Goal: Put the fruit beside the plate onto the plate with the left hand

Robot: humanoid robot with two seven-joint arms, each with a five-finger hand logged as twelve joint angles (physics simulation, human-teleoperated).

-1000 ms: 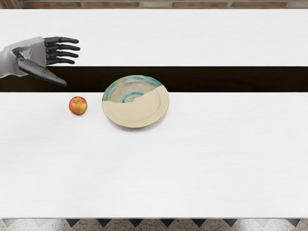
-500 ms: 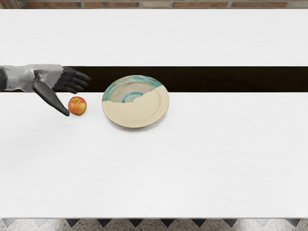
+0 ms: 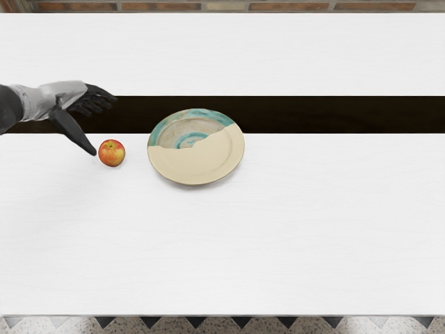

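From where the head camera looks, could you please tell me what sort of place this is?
Most likely a simulated kitchen or dining setting: a long white table carries a ceramic plate with an apple beside it, a brick wall runs along the top edge, and speckled floor shows below.

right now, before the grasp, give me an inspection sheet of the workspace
surface: white table, with a dark gap running across behind the plate.
job's things: apple on the table, left of the plate and apart from it; nothing on the plate.
clutter: nothing seen.
hands: left hand open, holding nothing, thumb pointing down close to the apple's left side; contact cannot be told. Right hand not in view.
cables: nothing seen.
surroundings: brick wall along the top, speckled floor along the bottom.
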